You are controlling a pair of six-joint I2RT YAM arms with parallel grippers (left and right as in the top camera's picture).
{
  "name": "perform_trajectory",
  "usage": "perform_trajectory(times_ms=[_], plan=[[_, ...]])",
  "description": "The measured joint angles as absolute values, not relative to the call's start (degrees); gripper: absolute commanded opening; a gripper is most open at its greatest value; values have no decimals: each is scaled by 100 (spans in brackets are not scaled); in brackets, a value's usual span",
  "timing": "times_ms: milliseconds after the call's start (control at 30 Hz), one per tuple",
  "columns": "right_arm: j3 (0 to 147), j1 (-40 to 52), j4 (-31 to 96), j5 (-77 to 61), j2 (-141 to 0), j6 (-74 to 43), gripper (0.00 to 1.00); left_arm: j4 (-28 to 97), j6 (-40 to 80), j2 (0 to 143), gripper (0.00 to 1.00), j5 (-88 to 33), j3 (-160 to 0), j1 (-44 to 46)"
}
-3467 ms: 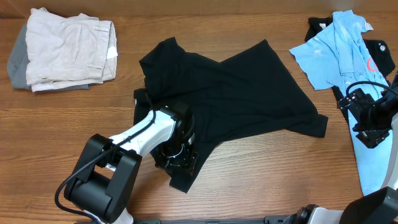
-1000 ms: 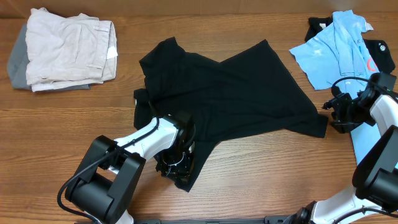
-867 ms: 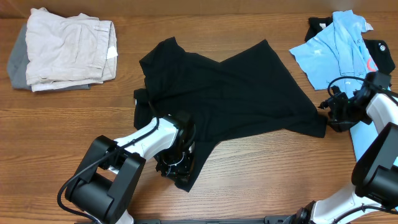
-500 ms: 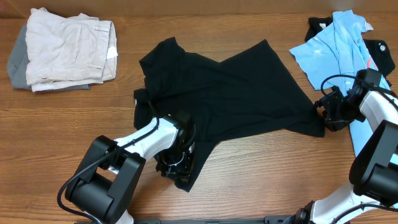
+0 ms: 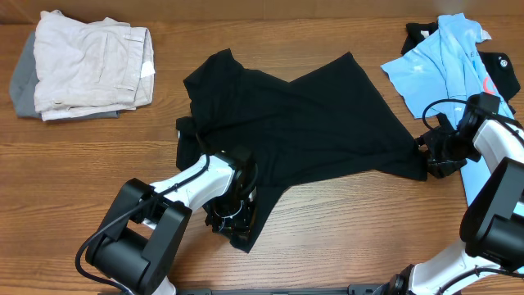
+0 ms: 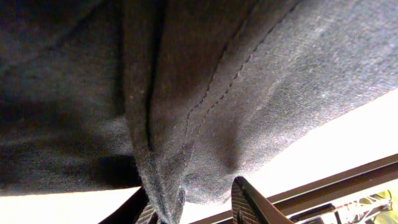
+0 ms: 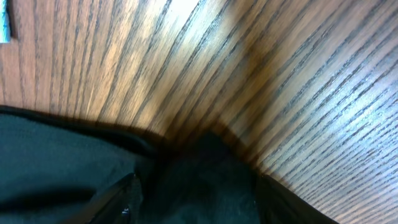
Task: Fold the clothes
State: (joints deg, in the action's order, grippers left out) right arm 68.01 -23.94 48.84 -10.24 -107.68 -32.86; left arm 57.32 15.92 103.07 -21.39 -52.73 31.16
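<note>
Black shirt (image 5: pixel 303 123): lies rumpled across the middle of the table (image 5: pixel 82 164), with one corner reaching out to the right.
Left gripper (image 5: pixel 233 220): mine, at the shirt's near-left edge, part open around a bunched fold of the black cloth. In my wrist view the fold runs down between my fingers (image 6: pixel 249 200).
Right gripper (image 5: pixel 427 157): mine, low at the shirt's right corner. My fingers (image 7: pixel 127 198) are parted, one on each side of the corner's tip, pinching nothing.
Light blue polo (image 5: pixel 442 65): far right, partly draped over a dark garment (image 5: pixel 498 70), apart from the shirt.
Beige clothes (image 5: pixel 86 70): folded, far left.
</note>
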Motion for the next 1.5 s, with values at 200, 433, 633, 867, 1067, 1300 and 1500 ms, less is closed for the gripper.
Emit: perform_trajectory(times_ms=[200, 433, 633, 867, 1067, 1300, 1500], plan=[[6814, -2368, 4757, -1004, -10949, -3312, 38, 5728, 1592, 10307, 37, -2141, -5273, 3116], [6829, -2353, 4814, -943, -10984, -3380, 17, 5669, 1584, 10302, 18, -2143, -5273, 3116], [6989, -2335, 5188, -740, -11067, -3430, 15, 5572, 1461, 10302, 4, -2102, -5277, 3116], [7472, -2316, 5669, -657, -11118, -3454, 4, 5872, 1461, 10304, 4, -1968, -5507, 3116], [7841, -2316, 5983, -578, -11048, -3500, 4, 6311, 1468, 10272, 4, -1640, -5778, 3116], [8423, -2316, 6753, -554, -10532, -3540, 4, 6818, 1487, 9164, 4, -1302, -6307, 3116], [8661, -2314, 7039, -556, -9557, -3507, 4, 7546, 1614, 7848, 4, -902, -7205, 3116]])
